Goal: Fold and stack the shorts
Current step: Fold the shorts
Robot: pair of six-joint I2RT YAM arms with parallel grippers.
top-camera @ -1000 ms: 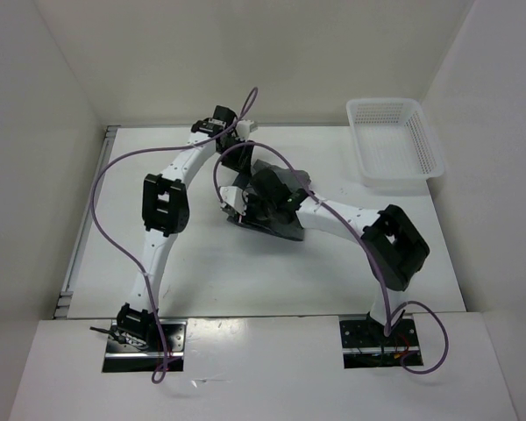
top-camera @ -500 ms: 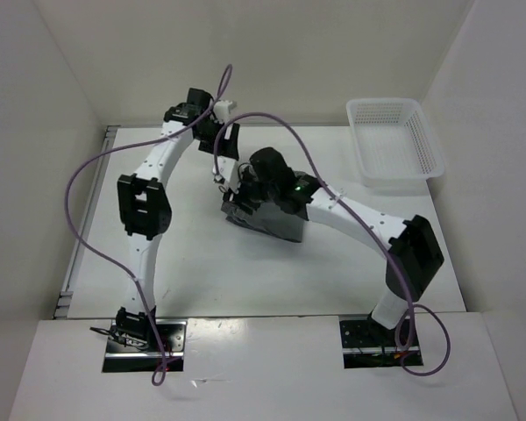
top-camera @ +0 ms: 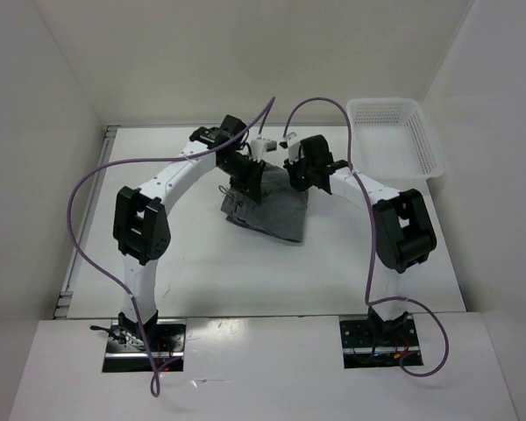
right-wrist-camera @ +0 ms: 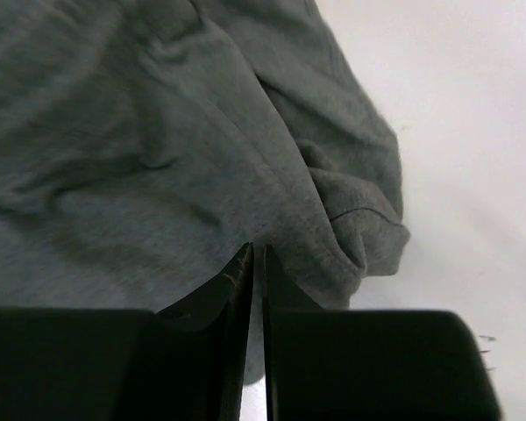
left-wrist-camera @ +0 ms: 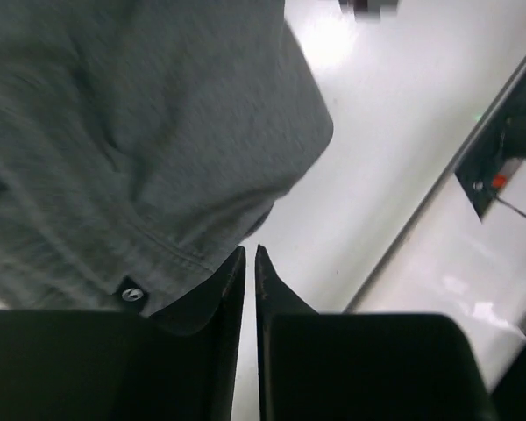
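Observation:
The grey shorts (top-camera: 267, 209) lie bunched in a folded heap mid-table. My left gripper (top-camera: 248, 174) is up above their middle and my right gripper (top-camera: 300, 175) at their far right edge. In the left wrist view the left gripper (left-wrist-camera: 248, 250) is closed to a thin slit. The hem of the shorts (left-wrist-camera: 140, 132) lies below its tips, but only white table shows in the slit. In the right wrist view the right gripper (right-wrist-camera: 255, 247) is closed with its tips above the shorts (right-wrist-camera: 158, 132).
A white mesh basket (top-camera: 394, 140) stands at the back right, just right of the right arm. The white table (top-camera: 202, 263) is walled on the left, back and right. Purple cables arch over both arms.
The left arm swung right and up above the shorts' middle. The right arm left the top of the heap for its far right edge. Both jaws closed.

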